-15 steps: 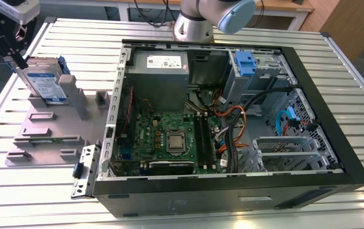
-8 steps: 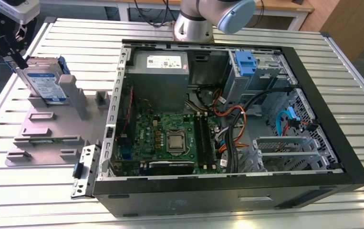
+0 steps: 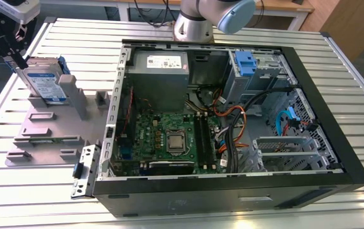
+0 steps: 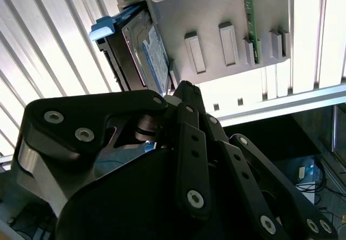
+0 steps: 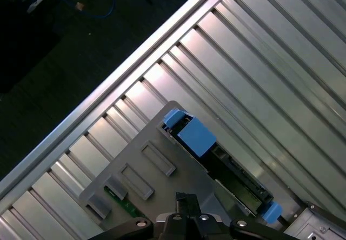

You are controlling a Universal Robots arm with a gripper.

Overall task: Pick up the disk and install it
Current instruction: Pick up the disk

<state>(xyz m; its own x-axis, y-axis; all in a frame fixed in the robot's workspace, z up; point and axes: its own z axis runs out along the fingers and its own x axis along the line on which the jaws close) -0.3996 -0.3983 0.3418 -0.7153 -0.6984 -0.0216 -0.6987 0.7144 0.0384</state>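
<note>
At the exterior view's left, the black end effector (image 3: 13, 51) hangs at the upper edge of the flat silver disk (image 3: 43, 82) with its white-and-blue label and blue side bracket. I cannot tell how far it is open or whether it grips. The disk stands on edge in a grey plastic fixture (image 3: 42, 131) on the ribbed aluminium worktop (image 3: 16, 195). To the right lies an open black computer case (image 3: 233, 198).

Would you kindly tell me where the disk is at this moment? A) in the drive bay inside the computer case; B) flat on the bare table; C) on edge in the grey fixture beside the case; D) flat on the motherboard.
C: the disk stands on edge in the grey fixture, outside the open computer case, on the exterior view's left of it.
</note>
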